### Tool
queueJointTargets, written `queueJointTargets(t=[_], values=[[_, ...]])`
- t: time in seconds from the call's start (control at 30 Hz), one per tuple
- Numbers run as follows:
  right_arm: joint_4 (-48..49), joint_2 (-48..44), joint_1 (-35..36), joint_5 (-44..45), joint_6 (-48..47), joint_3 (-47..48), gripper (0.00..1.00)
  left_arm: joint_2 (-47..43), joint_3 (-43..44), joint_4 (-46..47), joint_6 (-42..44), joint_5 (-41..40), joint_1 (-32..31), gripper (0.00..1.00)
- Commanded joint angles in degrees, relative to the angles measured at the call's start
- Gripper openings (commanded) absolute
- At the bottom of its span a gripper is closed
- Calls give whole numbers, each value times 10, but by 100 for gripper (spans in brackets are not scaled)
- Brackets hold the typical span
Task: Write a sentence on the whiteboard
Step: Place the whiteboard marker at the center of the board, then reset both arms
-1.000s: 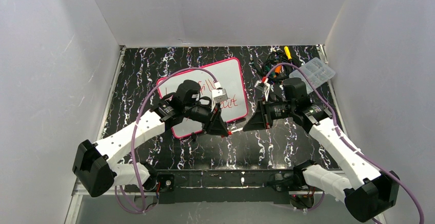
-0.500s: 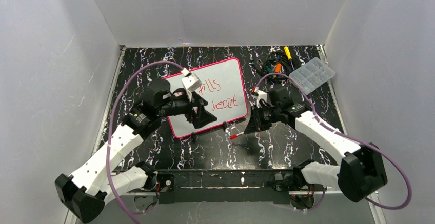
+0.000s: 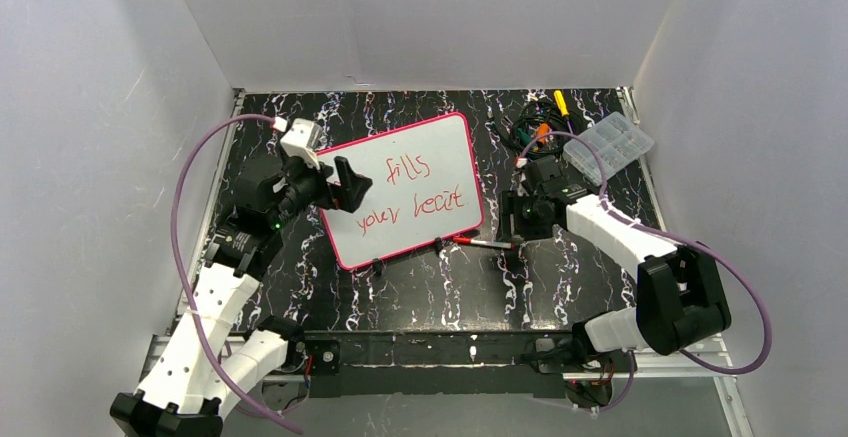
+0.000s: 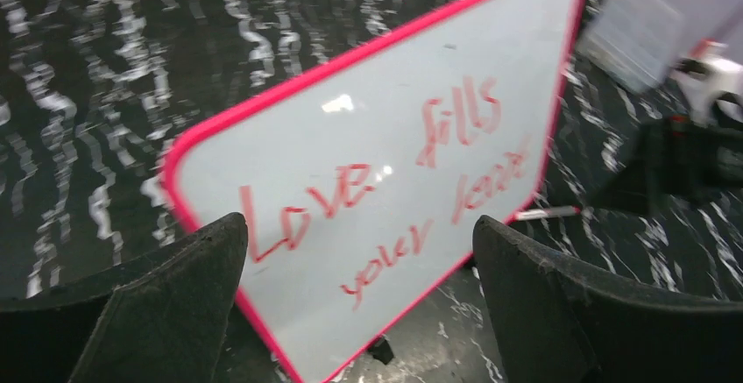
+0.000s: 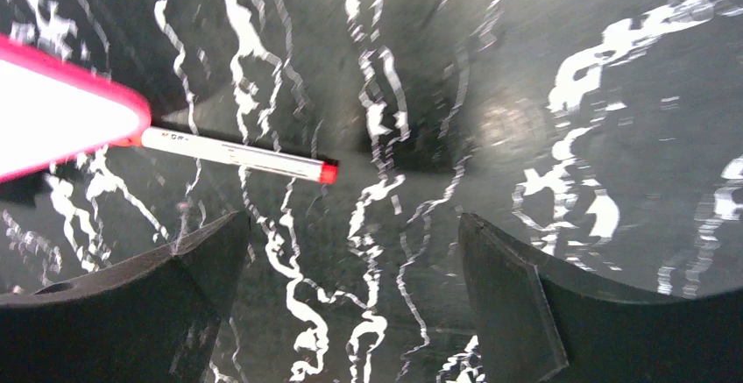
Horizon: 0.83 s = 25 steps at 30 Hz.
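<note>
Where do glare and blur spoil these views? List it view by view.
Left wrist: whole frame smeared, the sentence soft, a small glare spot on the whiteboard. Right wrist: a dull sheen on the table, the marker fairly crisp. Top external: sharp, evenly lit.

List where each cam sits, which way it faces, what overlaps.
Top external: above and behind the bases, looking down on the table; both arms, left gripper and right gripper show.
Left wrist: on the left arm, facing the whiteboard and sentence; own open fingers at bottom.
Right wrist: on the right arm, looking down at table and marker; own open fingers at bottom.
Shared: whiteboard and marker in all three.
</note>
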Motion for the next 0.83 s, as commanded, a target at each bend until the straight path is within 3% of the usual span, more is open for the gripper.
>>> queueJointTargets(t=[0.0, 0.17, 0.4, 0.57, 0.8], values=[[-20, -35, -4, 149, 7, 70, 98, -25, 25, -38, -20, -144, 37, 98], [-6, -101, -4, 230, -10, 104, 99, -73, 6, -34, -14, -293, 47, 98], [193, -268, -4, 260, -86, 5, 99, -158, -47, -28, 14, -421, 47, 98], [252, -342, -5, 263, -124, -38, 99, -198, -78, -38, 31, -437, 47, 98], [246, -352, -4, 256, -132, -36, 99, -206, -85, -33, 38, -412, 47, 98]])
